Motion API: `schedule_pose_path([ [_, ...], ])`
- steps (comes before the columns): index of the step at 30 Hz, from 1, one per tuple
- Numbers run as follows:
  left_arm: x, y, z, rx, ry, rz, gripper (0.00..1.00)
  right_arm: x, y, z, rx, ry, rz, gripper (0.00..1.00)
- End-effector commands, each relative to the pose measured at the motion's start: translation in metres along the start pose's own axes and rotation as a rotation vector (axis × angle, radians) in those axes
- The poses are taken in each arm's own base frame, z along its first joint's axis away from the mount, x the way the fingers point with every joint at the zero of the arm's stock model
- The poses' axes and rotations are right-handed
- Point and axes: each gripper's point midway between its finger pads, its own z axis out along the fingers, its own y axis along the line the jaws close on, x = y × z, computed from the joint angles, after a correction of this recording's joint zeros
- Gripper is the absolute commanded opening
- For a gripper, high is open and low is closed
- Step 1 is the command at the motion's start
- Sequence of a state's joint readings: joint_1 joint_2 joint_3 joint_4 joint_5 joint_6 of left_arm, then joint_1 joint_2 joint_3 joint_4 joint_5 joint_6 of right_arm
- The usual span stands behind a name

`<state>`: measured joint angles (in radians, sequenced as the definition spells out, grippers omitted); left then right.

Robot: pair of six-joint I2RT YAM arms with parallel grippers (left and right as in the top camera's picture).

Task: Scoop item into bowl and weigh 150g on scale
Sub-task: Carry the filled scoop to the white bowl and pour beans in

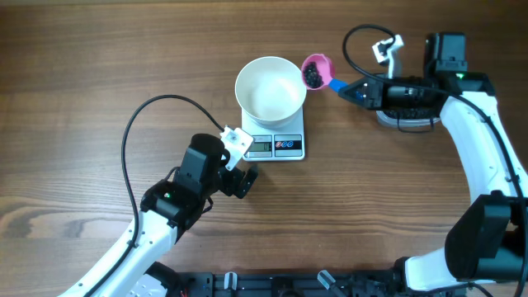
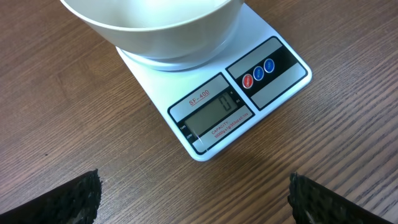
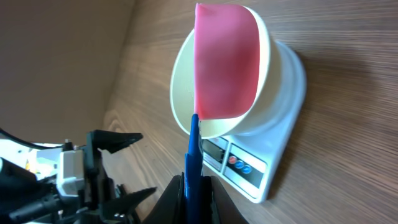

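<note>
On a wooden tabletop (image 1: 99, 66), beads (image 1: 313, 76) are held in a scoop (image 1: 317, 66) clenched by the right tool (image 1: 350, 87) beside the bowl (image 1: 271, 88) on the scale (image 1: 285, 147); slow tipping is advised; the left tool (image 1: 242, 178) is released.

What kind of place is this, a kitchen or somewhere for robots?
Probably a robot workshop, not a real kitchen: a left robot arm and a right robot arm sit at a wooden table with a kitchen scale and white bowl.
</note>
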<state>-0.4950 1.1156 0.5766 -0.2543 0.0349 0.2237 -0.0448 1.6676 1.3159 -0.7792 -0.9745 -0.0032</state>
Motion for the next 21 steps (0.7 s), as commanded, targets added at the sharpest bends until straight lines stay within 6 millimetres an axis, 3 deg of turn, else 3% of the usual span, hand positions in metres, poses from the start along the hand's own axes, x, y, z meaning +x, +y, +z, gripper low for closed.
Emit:
schedule_pose_path([
  [1, 0.002, 0.004, 0.0, -0.012, 0.005, -0.002, 1.0, -0.009, 0.029, 0.0, -0.019, -0.011, -0.046, 0.04],
  [6, 0.002, 0.004, 0.0, -0.012, 0.005, -0.002, 1.0, 0.003, 0.041, 0.022, 0.0, 0.049, -0.082, 0.04],
  [14, 0.002, 0.004, 0.0, -0.012, 0.005, -0.002, 1.0, 0.023, 0.028, 0.059, 0.31, 0.131, -0.205, 0.04],
  [21, 0.002, 0.004, 0.0, -0.012, 0.005, -0.002, 1.0, 0.02, 0.04, 0.076, 0.547, 0.122, -0.385, 0.04],
])
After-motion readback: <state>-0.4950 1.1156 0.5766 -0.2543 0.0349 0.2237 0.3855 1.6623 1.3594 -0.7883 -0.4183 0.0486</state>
